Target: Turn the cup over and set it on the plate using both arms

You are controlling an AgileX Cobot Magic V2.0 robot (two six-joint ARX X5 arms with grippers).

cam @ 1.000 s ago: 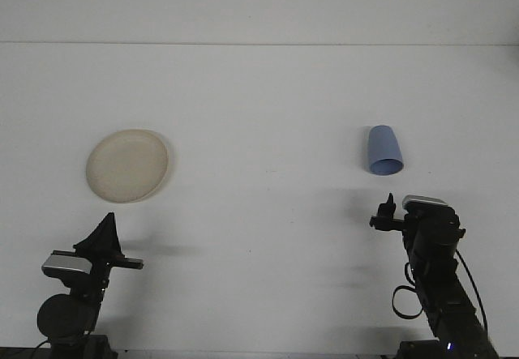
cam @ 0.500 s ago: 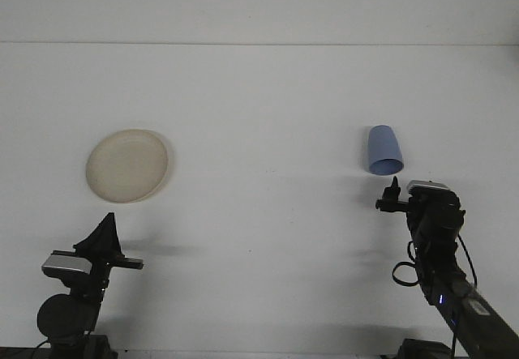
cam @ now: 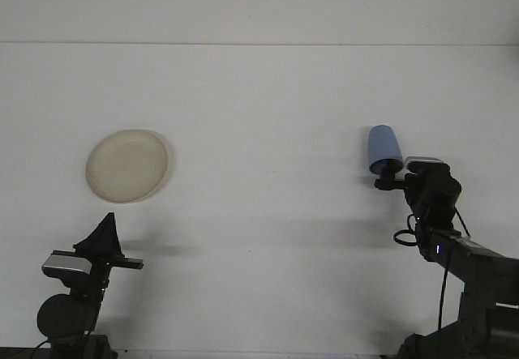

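Risk of nudging the light-blue plastic cup (cam: 383,150), lying on its side at right well apart from the cream round plate (cam: 128,165), since right gripper (cam: 389,178) meets its rim, grasp unreadable.

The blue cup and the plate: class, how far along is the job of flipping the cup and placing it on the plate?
Nothing is finished yet. The blue cup lies on the right of the table, far from the empty plate. In hand: the right gripper is at the cup's near end, grasp unclear. The left gripper waits below the plate. Grasping, flipping and placing remain.
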